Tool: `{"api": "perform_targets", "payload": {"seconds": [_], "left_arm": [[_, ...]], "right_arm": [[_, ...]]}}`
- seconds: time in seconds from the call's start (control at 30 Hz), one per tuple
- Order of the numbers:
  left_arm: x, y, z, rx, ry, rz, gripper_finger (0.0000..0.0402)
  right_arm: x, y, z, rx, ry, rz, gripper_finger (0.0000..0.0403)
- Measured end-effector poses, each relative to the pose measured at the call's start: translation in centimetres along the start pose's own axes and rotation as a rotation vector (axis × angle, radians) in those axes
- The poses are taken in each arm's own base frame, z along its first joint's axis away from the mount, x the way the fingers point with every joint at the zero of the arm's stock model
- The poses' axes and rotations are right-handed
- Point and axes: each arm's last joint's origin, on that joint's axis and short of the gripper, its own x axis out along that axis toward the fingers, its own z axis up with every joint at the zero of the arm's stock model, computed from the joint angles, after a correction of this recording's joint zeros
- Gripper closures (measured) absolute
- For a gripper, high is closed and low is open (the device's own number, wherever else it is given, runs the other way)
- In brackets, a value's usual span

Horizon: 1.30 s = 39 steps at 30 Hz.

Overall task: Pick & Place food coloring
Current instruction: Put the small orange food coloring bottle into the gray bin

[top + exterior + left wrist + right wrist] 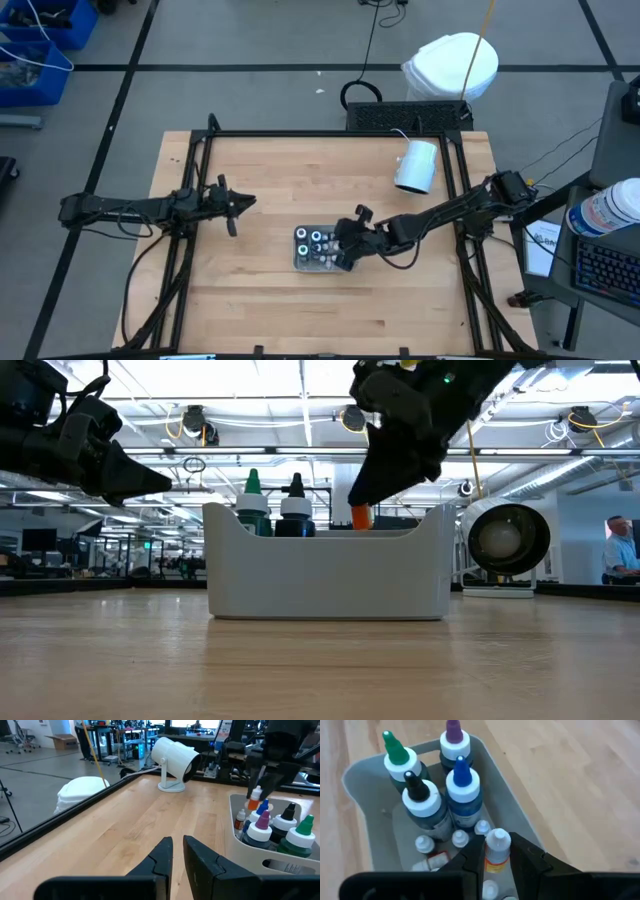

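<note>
Right gripper (497, 851) sits over the grey tray (300, 262) mid-table, jaws pinching a small white-capped bottle with an orange label (496, 851) between the two fingertips. The bottle stands upright in the grip, cap between the finger tips, body below them. In the low view the orange part (360, 517) shows just above the tray's rim, under the right gripper (385, 475).

Rest of the food coloring stays in the tray: green-capped bottle (397, 757), purple-capped bottle (453, 742), blue-capped bottle (462, 787), black-capped bottle (420, 800), all upright at the tray's far end from the gripper. A few tiny white-capped bottles (459, 839) lie or stand on the tray floor just beside the held one.

Left gripper (236, 206) hangs over bare table (250, 300), well apart from the tray, jaws nearly together with a thin gap, holding nothing (177, 851).

White cylinder lamp-like object (417, 165) stands near the table's back right.
</note>
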Motion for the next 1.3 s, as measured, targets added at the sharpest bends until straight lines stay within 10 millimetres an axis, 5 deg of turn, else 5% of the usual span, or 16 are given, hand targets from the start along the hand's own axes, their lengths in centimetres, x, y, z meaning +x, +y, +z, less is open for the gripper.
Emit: {"api": "perform_targets", "payload": {"seconds": [0.67,1.3], "left_arm": [[0.0,0.0,0.0,-0.003,-0.003,0.001,0.0348],[0.0,0.0,0.0,-0.001,0.003,0.002,0.0348]], "right_arm": [[1.9,-1.1,-3.3,0.019,-0.057,0.030,0.0341],[2.3,-1.0,-3.0,-0.029,-0.103,0.045,0.0340]]}}
